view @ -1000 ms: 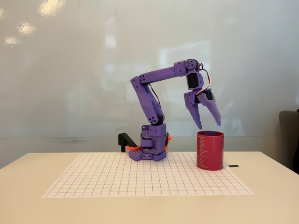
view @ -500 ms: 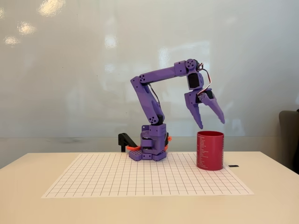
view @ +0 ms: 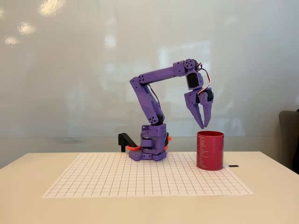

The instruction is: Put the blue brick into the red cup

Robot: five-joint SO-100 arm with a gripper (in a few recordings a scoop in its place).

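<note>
The red cup [view: 210, 150] stands upright at the right side of the white grid mat [view: 140, 179], with pale print down its side. My purple gripper [view: 204, 126] hangs just above the cup's rim, pointing down over its left half. Its two fingers have come together at the tips and nothing shows between them. The blue brick is out of view; the cup's wall hides whatever is inside it.
The arm's base [view: 152, 148] sits at the back of the mat, with a black and orange clamp [view: 127, 141] beside it. A small black object [view: 233, 166] lies on the table right of the cup. A dark chair [view: 290, 137] stands at the right edge.
The fingers spread wider half a second ago and have now closed together. The arm has stayed above the cup.
</note>
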